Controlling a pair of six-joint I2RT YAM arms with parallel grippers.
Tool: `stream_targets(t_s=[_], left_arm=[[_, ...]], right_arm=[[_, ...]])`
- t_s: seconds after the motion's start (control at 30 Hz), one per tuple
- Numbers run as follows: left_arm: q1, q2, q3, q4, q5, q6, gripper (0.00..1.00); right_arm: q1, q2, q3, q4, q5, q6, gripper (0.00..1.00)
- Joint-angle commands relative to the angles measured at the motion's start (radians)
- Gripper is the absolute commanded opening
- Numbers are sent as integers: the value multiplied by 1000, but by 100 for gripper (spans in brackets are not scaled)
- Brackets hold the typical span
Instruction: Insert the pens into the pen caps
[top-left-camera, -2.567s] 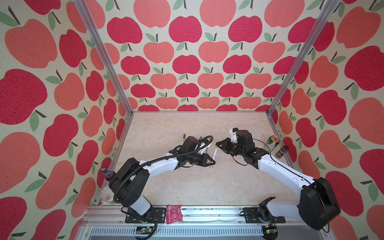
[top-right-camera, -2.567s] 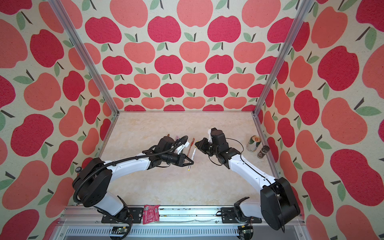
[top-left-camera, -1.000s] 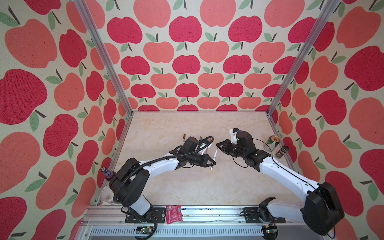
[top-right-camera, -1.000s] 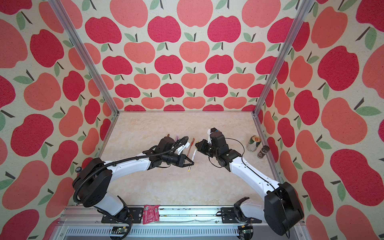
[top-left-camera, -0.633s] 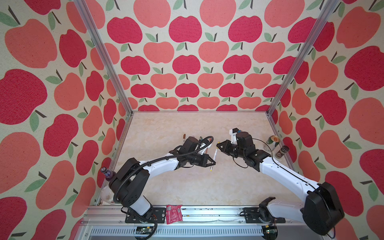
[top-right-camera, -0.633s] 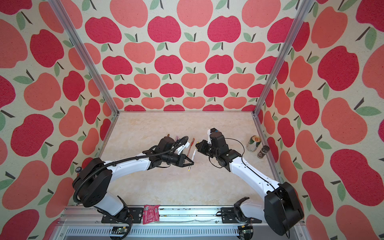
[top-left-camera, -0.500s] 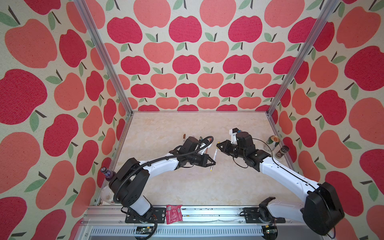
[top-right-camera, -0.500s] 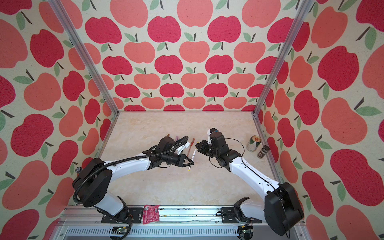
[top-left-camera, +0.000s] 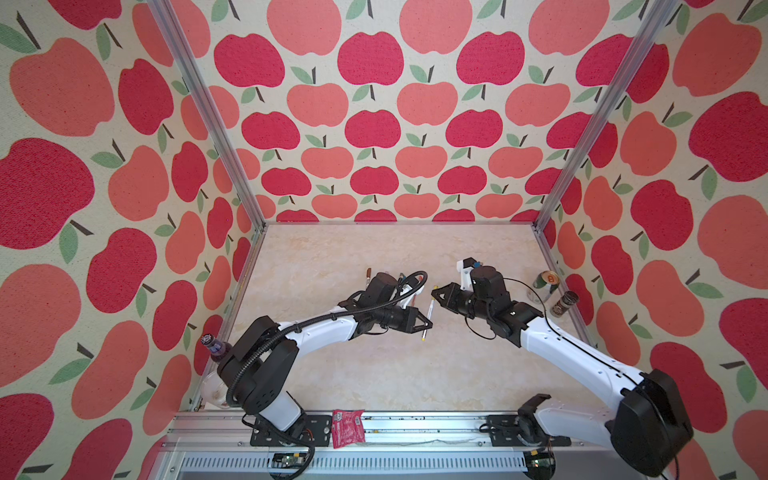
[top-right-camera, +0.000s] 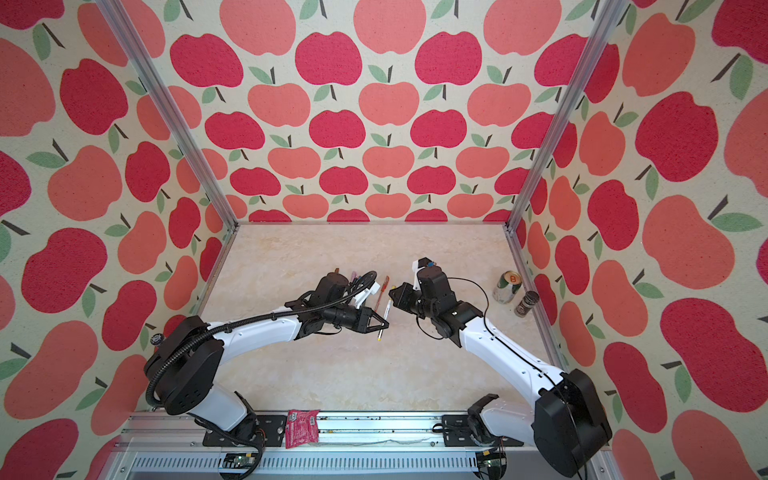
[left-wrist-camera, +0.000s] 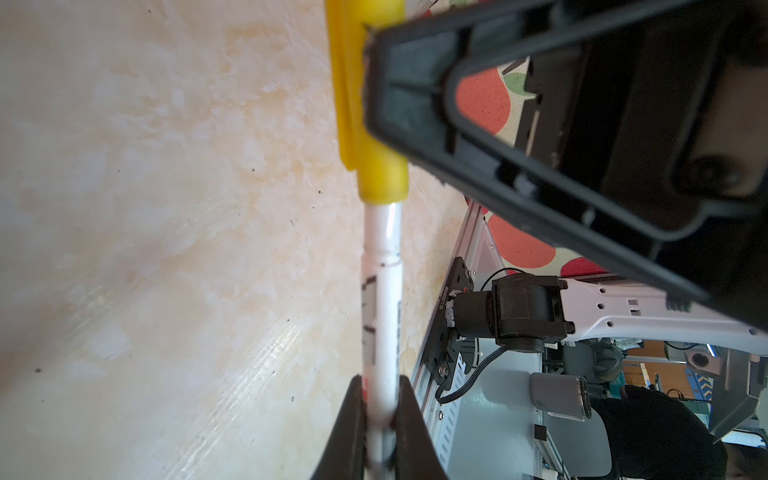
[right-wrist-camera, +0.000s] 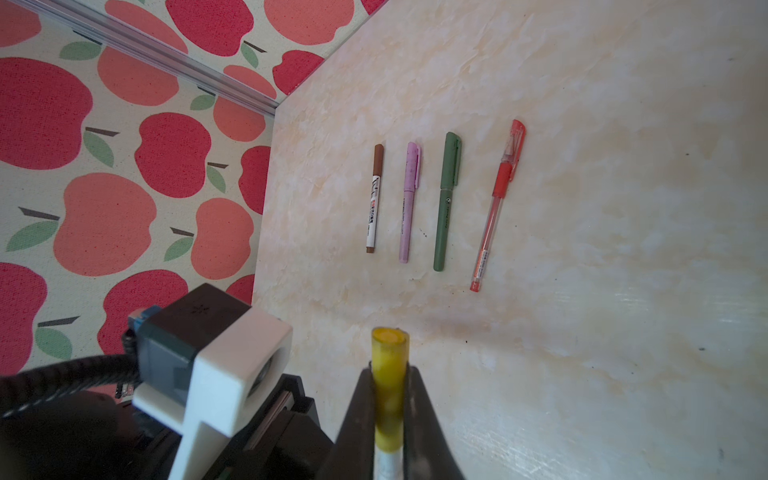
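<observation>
A white-barrelled pen (top-left-camera: 428, 314) hangs slanted above the table's middle between both grippers. Its front end sits inside the yellow pen cap (right-wrist-camera: 389, 365). My left gripper (left-wrist-camera: 380, 415) is shut on the white barrel (left-wrist-camera: 382, 291), below the yellow cap (left-wrist-camera: 374, 124). My right gripper (right-wrist-camera: 389, 399) is shut on that cap, a little behind the left gripper's tip in both top views. Four more pens lie capped in a row on the table: brown-capped white (right-wrist-camera: 374, 199), lilac (right-wrist-camera: 409, 203), dark green (right-wrist-camera: 446, 199), red (right-wrist-camera: 496, 208).
A green can (top-left-camera: 544, 282) and a dark jar (top-left-camera: 563, 302) stand by the right wall. A purple bottle (top-left-camera: 212, 345) sits at the left wall. A red packet (top-left-camera: 347, 428) lies on the front rail. Apple-patterned walls enclose the table on three sides.
Both grippers keep their hold on the same pen in the same spot. Only the right arm's elbow has shifted slightly outward since the earliest frame.
</observation>
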Motion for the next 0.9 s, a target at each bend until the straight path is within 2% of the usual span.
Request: stream_targets(t_s=[0.0,0.6,0.7,0.87], left_arm=[[3,-23,-10,17,-25,0,4],[10,-53,-30,75,-63,8,4],[9,-57,-33,54,-57,30,4],[10,-84,-48,-24,-73,109,4]], right_arm=[[18,-29,-22,-4,-8,0,0],[70,-46,-77,12,-3,28,0],[69,-56,-52,-11,18,7,7],[44,-72,22,-66,40,-38,37]])
